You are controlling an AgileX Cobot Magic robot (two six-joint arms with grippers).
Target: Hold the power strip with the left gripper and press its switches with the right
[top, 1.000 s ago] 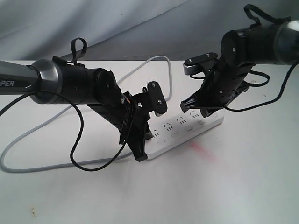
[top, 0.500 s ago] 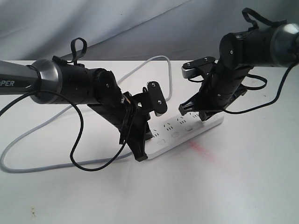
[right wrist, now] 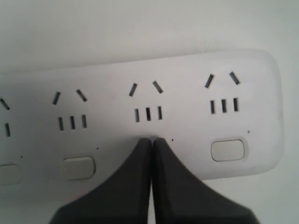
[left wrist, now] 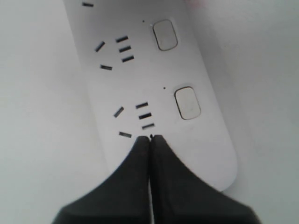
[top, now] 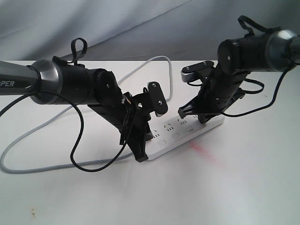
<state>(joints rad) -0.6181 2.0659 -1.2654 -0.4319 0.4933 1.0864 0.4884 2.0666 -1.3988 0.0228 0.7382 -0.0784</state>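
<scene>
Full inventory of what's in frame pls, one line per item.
power strip: 1, white, flat on the table between the arms
cord: 1, light grey, loops behind the strip and off to the left of the exterior view
red mark: 1, reddish, on the table in front of the strip
table: 1, white
backdrop: 1, grey, behind the table
left gripper: 1, black, shut, tip at the strip's rounded end
right gripper: 1, black, shut, tip over the button row
</scene>
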